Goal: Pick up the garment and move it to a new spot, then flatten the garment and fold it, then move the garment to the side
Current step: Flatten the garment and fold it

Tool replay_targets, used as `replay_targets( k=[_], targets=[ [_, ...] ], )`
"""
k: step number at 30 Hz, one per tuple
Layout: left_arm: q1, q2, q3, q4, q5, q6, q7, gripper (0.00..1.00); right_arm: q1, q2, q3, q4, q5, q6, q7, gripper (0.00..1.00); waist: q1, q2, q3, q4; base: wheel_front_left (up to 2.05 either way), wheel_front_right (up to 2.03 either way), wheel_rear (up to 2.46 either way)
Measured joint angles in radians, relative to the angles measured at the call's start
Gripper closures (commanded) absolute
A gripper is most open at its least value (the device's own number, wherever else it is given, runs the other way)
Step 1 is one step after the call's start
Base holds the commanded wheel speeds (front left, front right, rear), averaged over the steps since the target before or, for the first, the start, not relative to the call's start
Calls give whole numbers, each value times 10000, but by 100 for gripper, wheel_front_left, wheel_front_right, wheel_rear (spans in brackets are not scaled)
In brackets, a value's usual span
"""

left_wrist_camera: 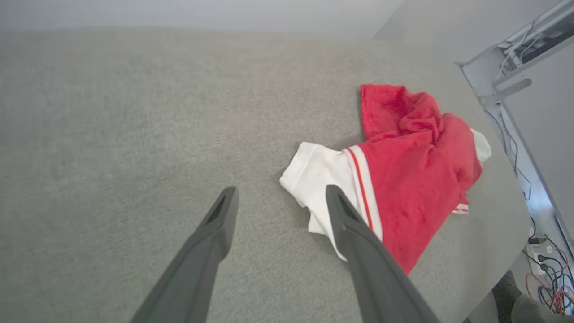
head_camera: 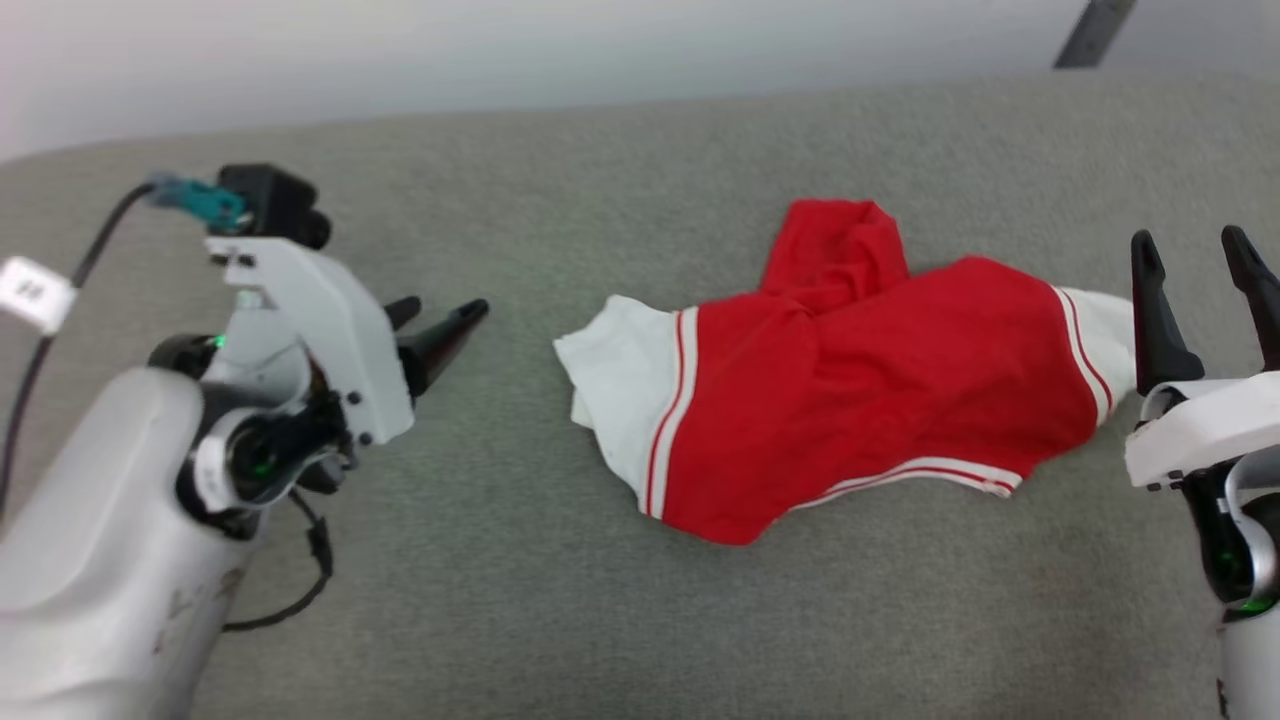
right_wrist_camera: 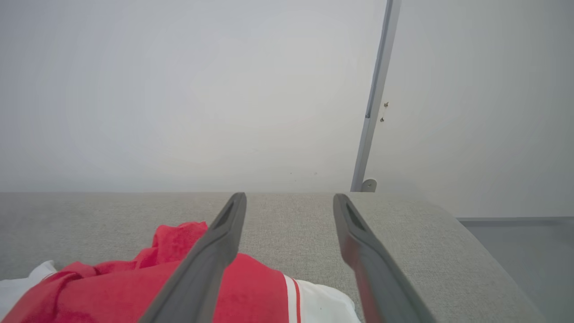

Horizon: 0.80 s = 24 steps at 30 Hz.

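Observation:
The garment (head_camera: 850,380) lies crumpled on the grey table, bright red with white sleeve ends at its left and right and striped trim along the hem. In the left wrist view the garment (left_wrist_camera: 412,175) sits right of centre, and the right wrist view catches the garment (right_wrist_camera: 251,287) low at the bottom. My left gripper (head_camera: 445,315) hovers open to the left of the white sleeve, apart from it, fingers pointing right. Beside the garment's right sleeve my right gripper (head_camera: 1195,255) stands open with nothing between its fingers. Its fingers (right_wrist_camera: 215,251) rise beside the white cloth.
The grey felt-like table (head_camera: 600,600) runs to a far edge against a pale wall (head_camera: 500,50). The table's right corner (left_wrist_camera: 515,233) drops off to a floor with loose cables (left_wrist_camera: 551,278). A metal post (right_wrist_camera: 376,98) stands behind the table.

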Motion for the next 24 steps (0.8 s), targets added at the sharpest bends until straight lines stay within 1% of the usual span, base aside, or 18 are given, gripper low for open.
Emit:
replay_targets(
  k=[3,9,11,14,20,22,24],
  targets=[
    [-287,-230,-309,439,-25,178,533,0,120,255,-13,-232,-40,-2,-79,0,0,0,283,-206,0,0,0],
    [-539,-456,-790,1185,86,253,1070,0,142,616,21,-407,-105,0,-142,0,0,0,843,-574,0,0,0],
    [-603,-512,-928,1342,222,244,1076,0,114,662,25,-412,-192,-2,-153,0,0,0,1020,-673,0,0,0],
    [-616,-671,-965,1645,144,221,1078,0,33,711,54,-412,-194,-2,-201,0,0,0,1268,-798,0,0,0],
    [-853,-769,-1016,2059,151,161,1106,0,-82,750,54,-336,-194,-2,-230,0,0,0,1605,-970,0,0,0],
    [-942,-779,-1129,2207,291,73,1026,0,-157,773,71,-299,-192,-2,-242,0,0,0,1675,-1000,0,0,0],
    [-953,-917,-1081,2401,174,36,1014,0,-228,792,92,-255,-190,-2,-249,0,0,0,1721,-1021,0,0,0]
  ],
)
